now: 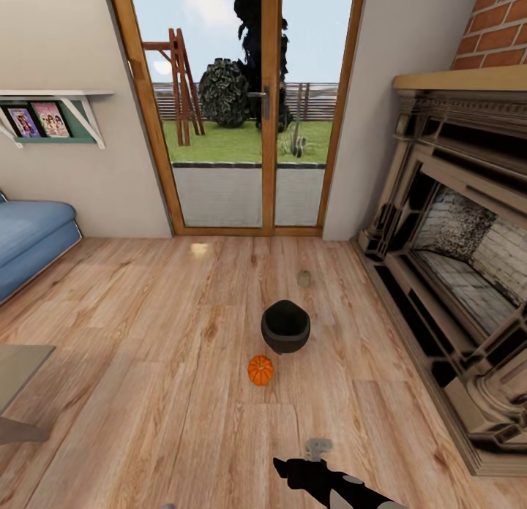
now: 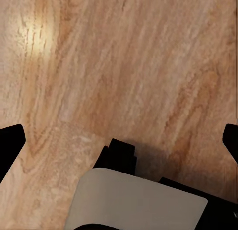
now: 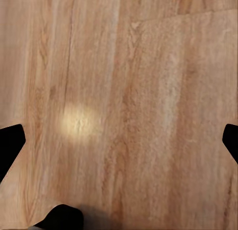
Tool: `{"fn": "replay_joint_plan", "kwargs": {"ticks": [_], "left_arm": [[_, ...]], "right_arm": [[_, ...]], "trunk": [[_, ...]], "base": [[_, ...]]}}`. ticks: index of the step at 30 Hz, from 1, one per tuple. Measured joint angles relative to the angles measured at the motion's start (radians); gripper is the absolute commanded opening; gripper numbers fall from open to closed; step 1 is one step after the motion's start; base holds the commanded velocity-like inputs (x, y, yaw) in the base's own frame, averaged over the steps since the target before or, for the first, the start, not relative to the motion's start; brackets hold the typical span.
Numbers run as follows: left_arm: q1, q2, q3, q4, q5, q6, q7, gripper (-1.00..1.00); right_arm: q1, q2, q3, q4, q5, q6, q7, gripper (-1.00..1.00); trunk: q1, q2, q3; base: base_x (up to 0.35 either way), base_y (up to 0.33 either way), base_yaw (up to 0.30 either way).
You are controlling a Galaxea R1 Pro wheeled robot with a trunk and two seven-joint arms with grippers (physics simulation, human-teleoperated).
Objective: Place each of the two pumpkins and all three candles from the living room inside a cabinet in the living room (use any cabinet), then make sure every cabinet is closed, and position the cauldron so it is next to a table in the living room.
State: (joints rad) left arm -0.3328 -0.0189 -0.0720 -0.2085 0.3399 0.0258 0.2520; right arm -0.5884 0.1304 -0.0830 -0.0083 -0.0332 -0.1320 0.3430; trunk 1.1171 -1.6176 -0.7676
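The black cauldron (image 1: 285, 326) stands on the wooden floor in the middle of the room. Just in front of it, slightly left, lies an orange pumpkin (image 1: 260, 370). A small tan candle (image 1: 304, 278) sits on the floor behind the cauldron, toward the glass door. My right arm (image 1: 329, 483) reaches in at the bottom edge, short of the pumpkin. In the wrist views both the left gripper (image 2: 119, 141) and the right gripper (image 3: 119, 141) are open over bare floor boards, holding nothing. The cabinet is out of view.
A large fireplace (image 1: 454, 275) fills the right side. A glass door (image 1: 249, 129) with a wooden frame is straight ahead. A blue sofa (image 1: 29, 238) and a table corner (image 1: 18, 377) are at the left, below a wall shelf (image 1: 51, 118).
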Motion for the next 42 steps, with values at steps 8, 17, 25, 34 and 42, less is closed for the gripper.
{"fn": "replay_joint_plan", "kwargs": {"ticks": [8,17,25,34,42], "left_arm": [[0.0,0.003,0.0,0.0,0.004,0.0,-0.013,1.0],[0.0,0.001,0.0,0.0,0.002,-0.001,-0.014,1.0],[0.0,0.0,0.0,0.0,0.003,-0.001,-0.014,1.0],[0.0,0.004,0.001,0.0,0.004,0.0,-0.047,1.0],[0.0,0.03,0.009,0.0,0.01,0.005,-0.186,1.0]], "right_arm": [[0.0,-0.04,-0.001,0.008,-0.003,0.0,0.291,1.0],[0.0,-0.061,0.0,0.008,-0.005,-0.002,0.465,1.0],[0.0,-0.061,0.0,0.009,-0.005,-0.001,0.493,1.0],[0.001,-0.061,0.001,0.009,-0.002,0.0,0.489,1.0],[0.001,-0.051,0.012,0.008,0.033,0.002,0.37,1.0]], "trunk": [[0.0,0.0,0.0],[0.0,0.0,0.0],[0.0,0.0,0.0],[0.0,0.0,0.0],[0.0,0.0,0.0]], "base": [[0.0,0.0,0.0],[0.0,0.0,0.0],[0.0,0.0,0.0],[0.0,0.0,0.0],[0.0,0.0,0.0]]}}
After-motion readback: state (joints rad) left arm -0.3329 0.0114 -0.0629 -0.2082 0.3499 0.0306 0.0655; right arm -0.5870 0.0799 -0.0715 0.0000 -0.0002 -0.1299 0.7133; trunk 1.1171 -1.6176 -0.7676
